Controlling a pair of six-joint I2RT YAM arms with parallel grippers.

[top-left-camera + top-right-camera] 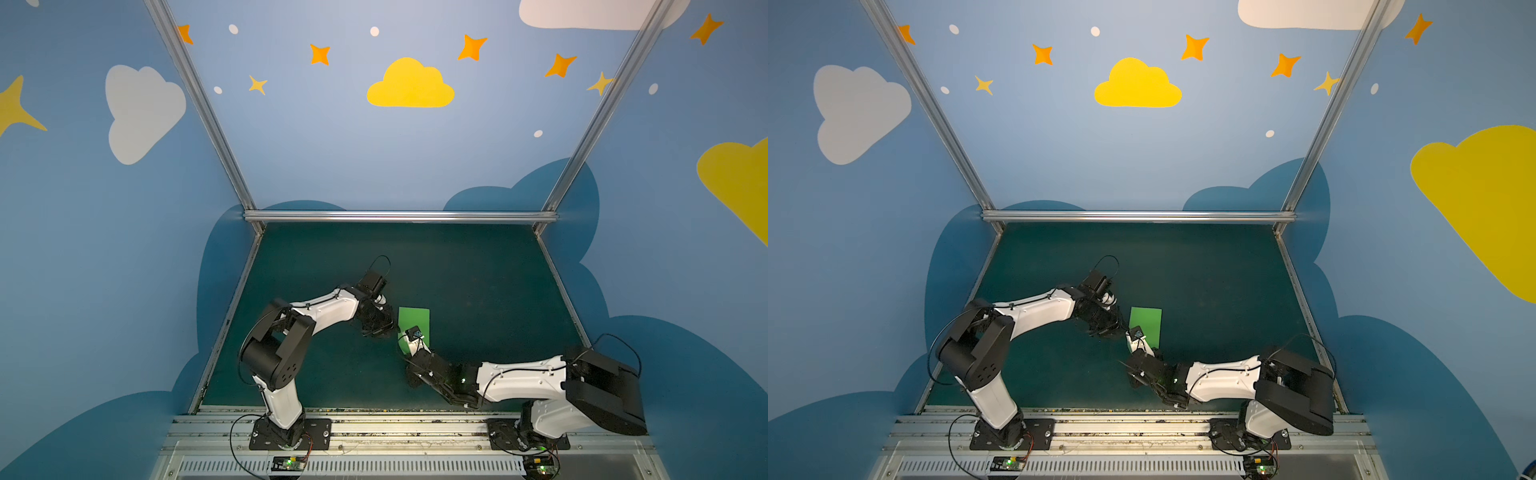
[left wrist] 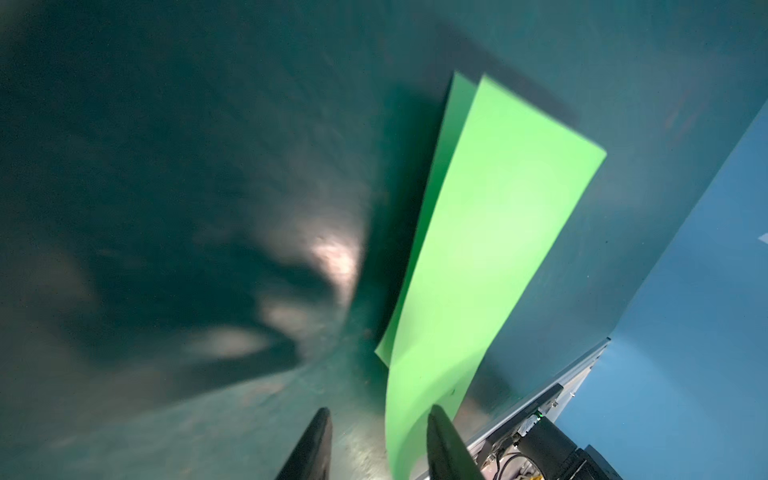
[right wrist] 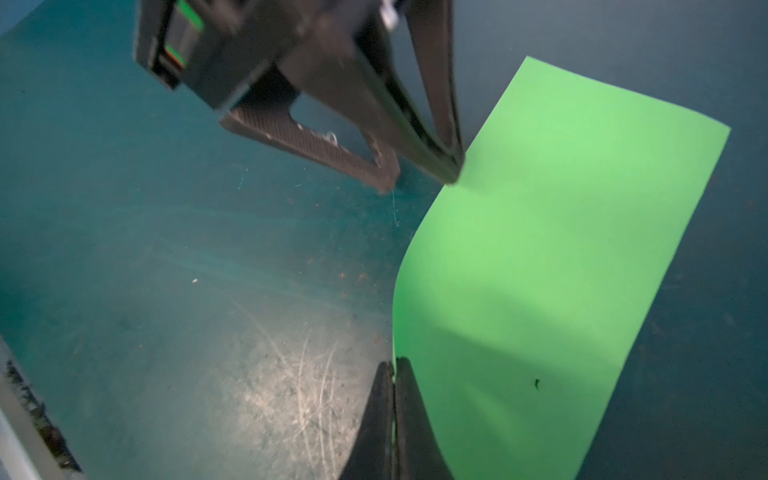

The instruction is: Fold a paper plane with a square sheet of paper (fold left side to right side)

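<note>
Nearest to the arm bases, we see the right end effector (image 3: 394, 368) closed tight on the near end of the square sheet of paper (image 1: 415, 321), at its left side. This part is lifted from the table (image 1: 478, 286), so the sheet bows upward there. The sheet lies near the middle of the table as a narrow rectangle, not yet a plane. In the left wrist view 2 layers show, the lower one looking out a little along 1 long edge. We judge from this that the left-to-right fold is laid over but neither matched nor pressed. A little farther, the left end effector (image 2: 379, 409) stands at the left long edge with its jaws narrowly apart. 1 of its fingers (image 3: 440, 104) seems to touch the paper edge, and as far as we can tell it grips nothing. Farther away, the far end of the sheet stands a little off the table, its layers apart. To do this step well, we think the right pinch should bring its part down slowly until both layers meet edge to edge, because thin paper slips easily. The left end effector could then press the fold line and slide along it from near to far, before anything is released.
</note>
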